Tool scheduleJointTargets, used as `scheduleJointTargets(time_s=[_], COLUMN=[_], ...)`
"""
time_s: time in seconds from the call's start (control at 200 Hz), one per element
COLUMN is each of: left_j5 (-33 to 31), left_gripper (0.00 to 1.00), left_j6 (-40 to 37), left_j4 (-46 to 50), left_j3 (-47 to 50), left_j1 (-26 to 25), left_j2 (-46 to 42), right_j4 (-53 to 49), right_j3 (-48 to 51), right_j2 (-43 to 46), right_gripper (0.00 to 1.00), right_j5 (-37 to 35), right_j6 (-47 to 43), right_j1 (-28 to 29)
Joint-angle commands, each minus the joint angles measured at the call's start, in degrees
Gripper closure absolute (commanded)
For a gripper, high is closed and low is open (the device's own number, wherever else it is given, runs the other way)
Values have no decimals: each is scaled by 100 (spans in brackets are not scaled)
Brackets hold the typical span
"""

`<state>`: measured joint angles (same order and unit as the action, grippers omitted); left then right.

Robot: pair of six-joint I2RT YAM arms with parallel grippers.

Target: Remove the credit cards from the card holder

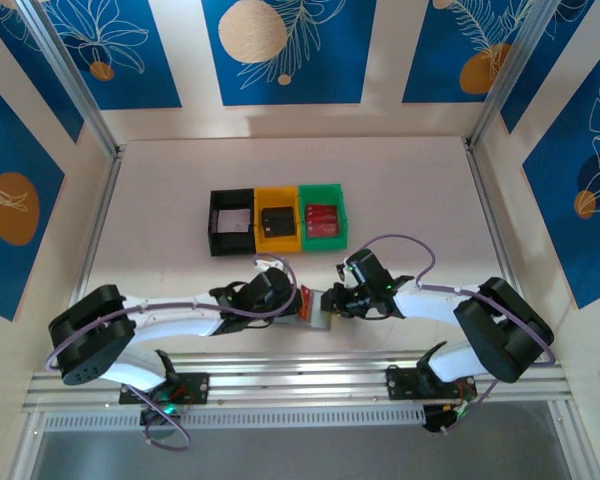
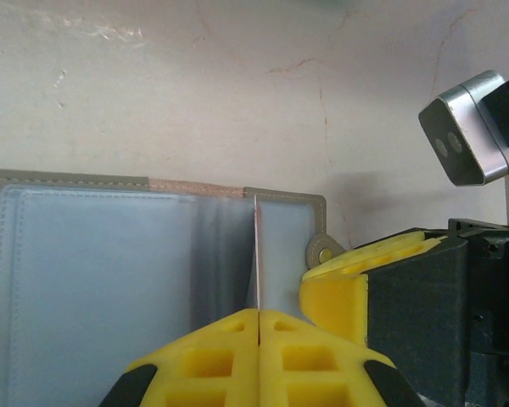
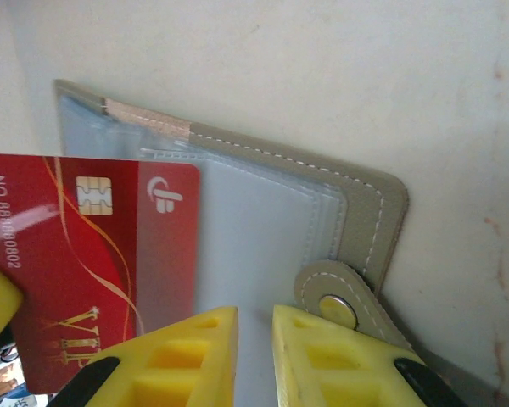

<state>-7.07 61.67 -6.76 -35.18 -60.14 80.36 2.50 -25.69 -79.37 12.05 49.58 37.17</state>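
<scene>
A pale bench is carrying everything, and the two arms are reaching in from its near edge to meet just in front of their bases. Further off, at mid-bench, a black bin, a yellow bin and a green bin are sitting side by side in a row. The card holder is lying open between the arms, near the front edge, its grey stitched cover framing pale blue inner panels. The right gripper is meeting its edge beside the snap tab, jaws a narrow slit apart and seemingly pinching that edge to brace it. The left gripper is holding its jaws together on a red card, which is showing edge-on as a thin line from the left wrist. The card's right strip is looking paler, as though under a clear sleeve, so it is probably partway out. The step in hand appears to be drawing this card free; the next move is calling for a straight pull leftward, away from the sleeve, while the right jaws are keeping the holder from following. The card's near end is running out of frame, the bins' contents are too small to name, and whether more cards are sitting in the sleeves is impossible to tell.
</scene>
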Motion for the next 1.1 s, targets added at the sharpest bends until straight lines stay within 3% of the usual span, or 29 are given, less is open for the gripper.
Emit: scheduleJointTargets(time_s=[0.0,0.225,0.44,0.825,1.095], left_j5=[-181,-316,-362,259,609], left_gripper=[100,100,100,100,100], left_j6=[-197,-311,-347,-379,-316], left_j4=[52,240,134,-961,-1905], left_j3=[98,269,575,1043,1378], left_j1=[-38,-31,-15,-18,-58], left_j2=[-226,-669,-1283,-1863,-1859], right_j4=[-522,-548,-402,1780,2478], right_j3=[147,139,246,975,1200], right_j2=[64,373,901,1476,1644], right_gripper=[80,77,59,50,49], right_j5=[16,91,273,1265,1458], right_j6=[-141,-352,-458,-188,-55], right_j1=[10,1,-74,-70,-35])
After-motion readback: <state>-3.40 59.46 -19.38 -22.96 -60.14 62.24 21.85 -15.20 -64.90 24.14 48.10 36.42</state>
